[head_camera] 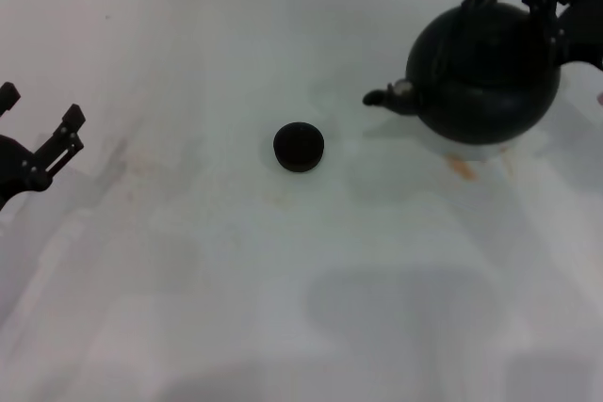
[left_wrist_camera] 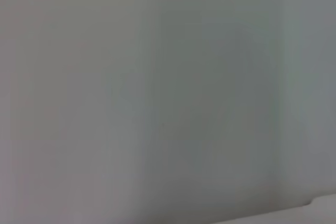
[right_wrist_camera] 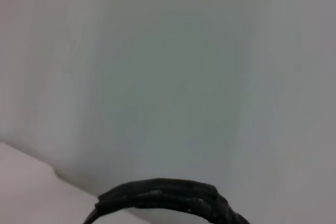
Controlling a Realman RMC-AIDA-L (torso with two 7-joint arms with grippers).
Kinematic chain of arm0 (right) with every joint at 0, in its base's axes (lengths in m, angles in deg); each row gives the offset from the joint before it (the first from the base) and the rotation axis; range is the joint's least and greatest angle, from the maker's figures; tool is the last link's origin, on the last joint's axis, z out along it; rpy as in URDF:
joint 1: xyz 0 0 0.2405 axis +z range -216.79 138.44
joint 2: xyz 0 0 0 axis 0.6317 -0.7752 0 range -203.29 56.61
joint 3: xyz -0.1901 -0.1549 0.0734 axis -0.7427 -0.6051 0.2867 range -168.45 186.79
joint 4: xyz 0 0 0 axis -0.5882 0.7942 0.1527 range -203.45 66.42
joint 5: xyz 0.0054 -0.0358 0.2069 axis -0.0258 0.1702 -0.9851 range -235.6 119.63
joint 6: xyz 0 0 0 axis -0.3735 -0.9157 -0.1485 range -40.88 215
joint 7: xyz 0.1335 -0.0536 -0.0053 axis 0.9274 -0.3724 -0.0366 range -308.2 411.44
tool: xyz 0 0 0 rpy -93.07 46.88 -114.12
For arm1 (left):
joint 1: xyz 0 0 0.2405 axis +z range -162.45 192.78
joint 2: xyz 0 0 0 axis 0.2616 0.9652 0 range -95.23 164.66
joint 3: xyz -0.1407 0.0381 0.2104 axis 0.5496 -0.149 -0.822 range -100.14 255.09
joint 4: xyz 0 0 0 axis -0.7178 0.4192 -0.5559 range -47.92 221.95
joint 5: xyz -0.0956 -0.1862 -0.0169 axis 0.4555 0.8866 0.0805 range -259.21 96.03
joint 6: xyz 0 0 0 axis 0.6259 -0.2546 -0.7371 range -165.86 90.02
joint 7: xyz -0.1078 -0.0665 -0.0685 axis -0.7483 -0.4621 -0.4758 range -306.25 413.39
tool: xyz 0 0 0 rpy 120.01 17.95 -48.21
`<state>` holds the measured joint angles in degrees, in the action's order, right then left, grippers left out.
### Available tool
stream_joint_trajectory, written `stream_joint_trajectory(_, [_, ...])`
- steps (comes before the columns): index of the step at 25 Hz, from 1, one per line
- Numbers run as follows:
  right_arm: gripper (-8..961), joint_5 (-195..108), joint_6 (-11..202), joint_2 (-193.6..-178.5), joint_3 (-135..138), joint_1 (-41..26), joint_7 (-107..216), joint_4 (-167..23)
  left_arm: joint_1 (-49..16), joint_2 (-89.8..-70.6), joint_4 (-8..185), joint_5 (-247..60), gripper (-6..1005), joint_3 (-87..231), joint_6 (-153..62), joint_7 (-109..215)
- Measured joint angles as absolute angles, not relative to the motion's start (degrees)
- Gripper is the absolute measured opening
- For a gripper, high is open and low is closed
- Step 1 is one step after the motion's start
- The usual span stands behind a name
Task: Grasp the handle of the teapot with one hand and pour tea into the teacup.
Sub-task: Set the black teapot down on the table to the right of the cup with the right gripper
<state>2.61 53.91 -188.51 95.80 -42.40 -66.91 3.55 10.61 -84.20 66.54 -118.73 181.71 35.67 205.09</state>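
Left gripper (head_camera: 38,138): parked at the left edge, fingers spread apart.
Right gripper (head_camera: 551,2): positioned at the upper right, fingers closed on the teapot's handle.

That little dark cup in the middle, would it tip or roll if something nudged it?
The teacup looks low and wide, so it would probably slide rather than tip. It seems small and light, so a nudge could easily shift it on the smooth white table.

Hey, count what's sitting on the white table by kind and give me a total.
Round matte black teapot with arched handle: 0
Small round dark handleless teacup: 1
Total: 1
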Motion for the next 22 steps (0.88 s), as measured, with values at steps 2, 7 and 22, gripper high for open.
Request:
stream_joint_trajectory(2, [112,2.61,52.21,-188.59,96.51,-42.36,-67.25,1.93,10.39,-84.2,66.54,-118.84,862,181.71,35.62,205.09])
stream_joint_trajectory(7, [112,2.36,50.61,-188.61,97.24,-41.8,-68.91,-0.94,9.8,-84.2,66.54,-119.05,862,181.71,35.45,205.09])
stream_joint_trajectory(22, [112,-3.74,39.83,-188.54,101.88,-37.93,-76.85,-12.62,9.62,-84.2,66.54,-119.3,862,181.71,35.45,205.09])
